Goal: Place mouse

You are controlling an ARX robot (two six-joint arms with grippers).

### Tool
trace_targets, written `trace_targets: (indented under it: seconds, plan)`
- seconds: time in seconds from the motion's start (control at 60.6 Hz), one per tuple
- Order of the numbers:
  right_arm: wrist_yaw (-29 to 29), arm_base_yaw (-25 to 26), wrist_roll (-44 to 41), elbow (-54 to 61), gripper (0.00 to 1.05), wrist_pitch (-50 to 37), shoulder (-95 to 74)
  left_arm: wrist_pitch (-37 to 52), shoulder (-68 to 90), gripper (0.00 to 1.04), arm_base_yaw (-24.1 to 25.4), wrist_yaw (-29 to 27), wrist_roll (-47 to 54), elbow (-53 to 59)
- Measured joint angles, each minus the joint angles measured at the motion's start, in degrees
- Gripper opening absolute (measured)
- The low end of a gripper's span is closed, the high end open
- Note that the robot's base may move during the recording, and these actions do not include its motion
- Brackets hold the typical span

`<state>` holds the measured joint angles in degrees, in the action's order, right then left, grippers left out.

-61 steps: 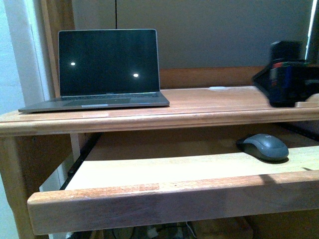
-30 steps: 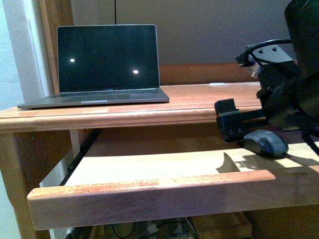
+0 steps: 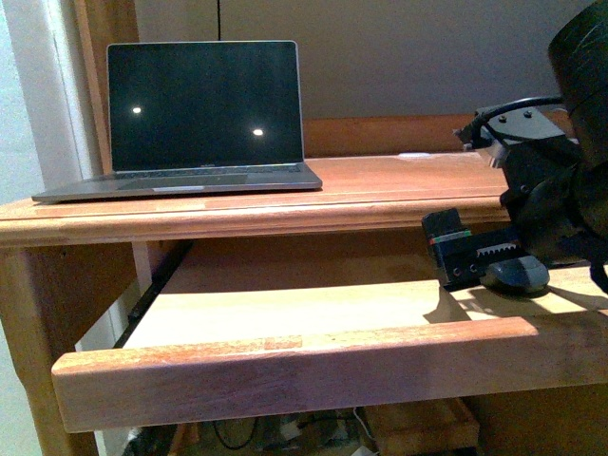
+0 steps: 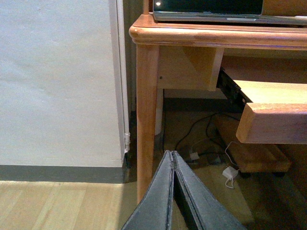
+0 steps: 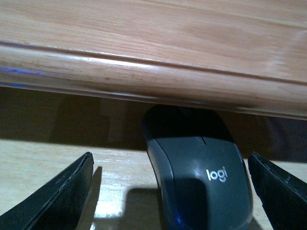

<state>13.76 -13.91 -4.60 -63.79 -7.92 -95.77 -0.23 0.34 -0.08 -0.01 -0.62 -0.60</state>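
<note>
Currently the right arm (image 3: 556,190) bends down past the table (image 3: 380,185) edge to the right end of the pull-out tray (image 3: 285,313). The right gripper (image 5: 170,160) is open, with one finger on each side of the mouse (image 5: 199,177) and a gap on both sides. The mouse lies flat on the tray, partly under the table edge. The left gripper (image 4: 171,160) is closed on nothing, low near the table leg (image 4: 146,120). A laptop (image 3: 199,114) stands open on the table.
</note>
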Motion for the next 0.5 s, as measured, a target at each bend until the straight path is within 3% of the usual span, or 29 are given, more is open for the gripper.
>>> trace_targets:
  seconds: [0.132, 0.495]
  plan:
    - [1.8, 0.0, -1.1, -2.8, 0.97, 1.0, -3.0, 0.0, 0.0, 0.06, 0.0, 0.0, 0.0, 0.0]
    - [3.2, 2.6, -2.6, -7.5, 0.97, 5.0, -7.1, 0.0, 0.0, 0.59, 0.0, 0.0, 0.0, 0.0]
